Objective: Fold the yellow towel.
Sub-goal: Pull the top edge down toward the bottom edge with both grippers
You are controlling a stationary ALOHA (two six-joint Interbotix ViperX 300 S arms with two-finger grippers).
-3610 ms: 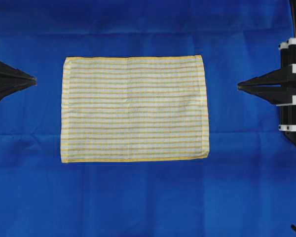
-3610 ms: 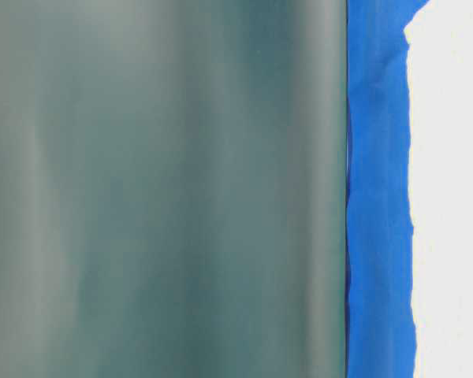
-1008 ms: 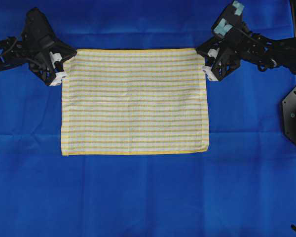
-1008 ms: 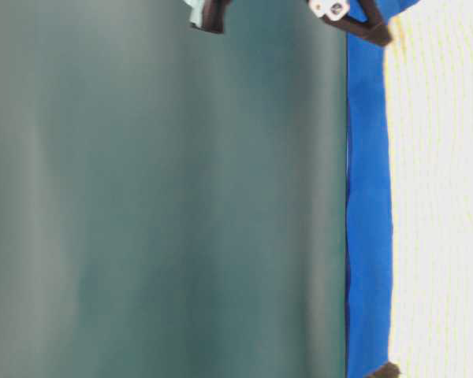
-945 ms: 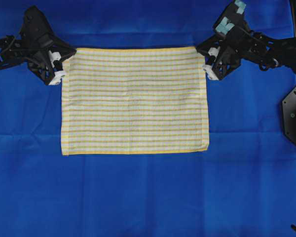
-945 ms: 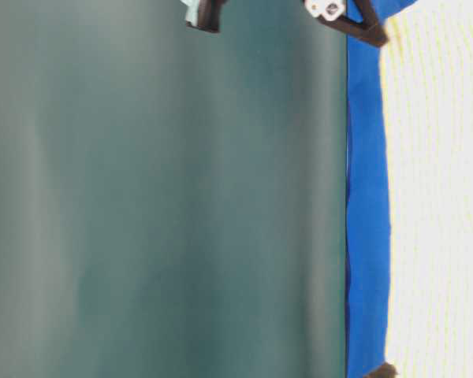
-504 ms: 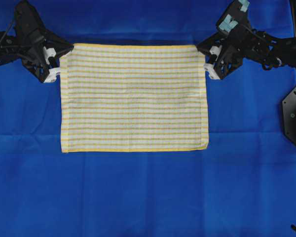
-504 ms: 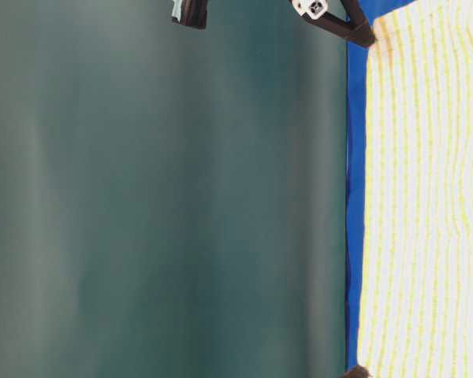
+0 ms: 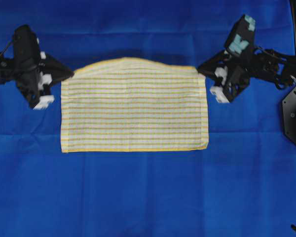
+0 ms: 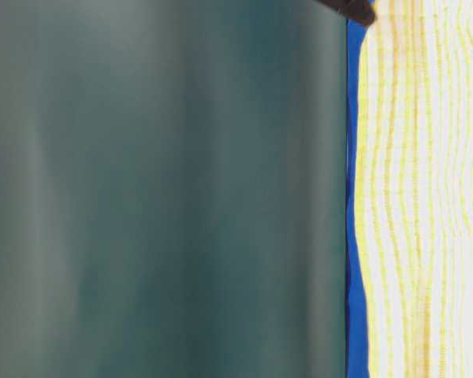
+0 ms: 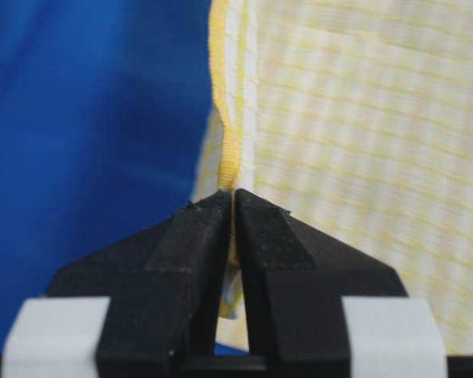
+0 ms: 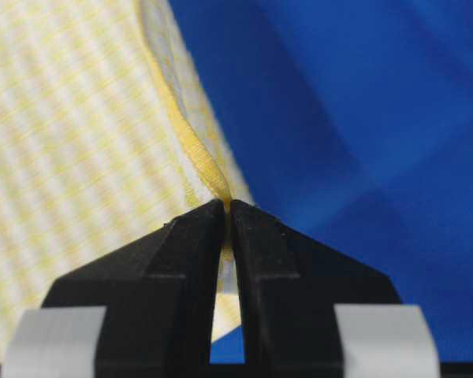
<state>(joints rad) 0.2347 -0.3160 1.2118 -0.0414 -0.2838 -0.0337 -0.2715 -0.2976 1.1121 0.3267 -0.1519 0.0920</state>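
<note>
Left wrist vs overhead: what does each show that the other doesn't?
Left wrist only: the left end effector shut on the towel's yellow hem, seen close up.
Overhead only: the whole towel, its far edge bowed upward, and the right end effector at the opposite far corner.
Both: the striped towel, the blue cloth and the left end effector.

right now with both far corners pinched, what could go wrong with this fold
1. Each grip is thin: the left gripper and right gripper pinch only the hem of the yellow towel, so a corner may slip out.
2. The lifted far edge bows upward in the middle, so the fold may land creased or uneven.
3. The near edge lies loose on the blue cloth and could drag, skewing the alignment.
</note>
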